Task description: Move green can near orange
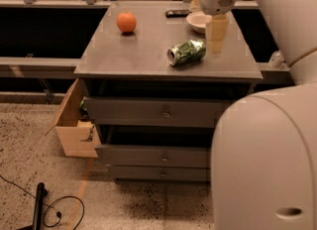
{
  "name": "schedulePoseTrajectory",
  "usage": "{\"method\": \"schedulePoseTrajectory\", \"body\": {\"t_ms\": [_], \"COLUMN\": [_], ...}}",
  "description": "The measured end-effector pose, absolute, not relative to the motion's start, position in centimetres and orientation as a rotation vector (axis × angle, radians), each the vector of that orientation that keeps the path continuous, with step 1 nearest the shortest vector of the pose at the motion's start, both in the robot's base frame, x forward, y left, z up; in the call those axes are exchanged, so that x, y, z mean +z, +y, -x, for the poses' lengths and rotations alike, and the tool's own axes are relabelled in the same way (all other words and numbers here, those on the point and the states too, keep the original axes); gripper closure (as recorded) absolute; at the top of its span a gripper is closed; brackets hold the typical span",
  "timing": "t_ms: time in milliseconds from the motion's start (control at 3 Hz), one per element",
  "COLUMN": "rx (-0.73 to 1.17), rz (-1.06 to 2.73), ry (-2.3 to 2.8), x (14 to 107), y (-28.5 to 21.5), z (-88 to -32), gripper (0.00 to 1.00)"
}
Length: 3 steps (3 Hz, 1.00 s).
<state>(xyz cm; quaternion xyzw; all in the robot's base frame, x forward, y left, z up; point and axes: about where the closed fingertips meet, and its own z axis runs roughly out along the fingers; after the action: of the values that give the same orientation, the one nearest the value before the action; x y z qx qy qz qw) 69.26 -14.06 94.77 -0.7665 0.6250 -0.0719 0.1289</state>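
Observation:
The green can (186, 53) lies on its side on the grey cabinet top (143, 50), right of centre, its silver end facing left. The orange (126, 22) sits at the back left of the top, well apart from the can. My gripper (217, 34) hangs from the white arm above the top, just right of the can and in front of the white bowl (199, 21).
A dark remote (177, 13) lies at the back of the top. My white arm (267, 144) fills the right side of the view. Below are grey drawers (163, 112), an open cardboard box (74, 125) at the left, and a cable (49, 209) on the floor.

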Motion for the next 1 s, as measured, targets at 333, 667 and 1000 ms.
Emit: {"method": "schedulePoseTrajectory", "body": {"t_ms": [333, 667, 1000], "rx": [-0.206, -0.209, -0.194], "rz": [2.300, 2.307, 2.321], "ry": [1.730, 1.750, 1.756], "x": [91.6, 89.3, 87.2], "y": [-11.7, -12.4, -13.0], "z": [-73.6, -75.4, -76.4], "gripper": [0.00, 0.00, 0.17]}}
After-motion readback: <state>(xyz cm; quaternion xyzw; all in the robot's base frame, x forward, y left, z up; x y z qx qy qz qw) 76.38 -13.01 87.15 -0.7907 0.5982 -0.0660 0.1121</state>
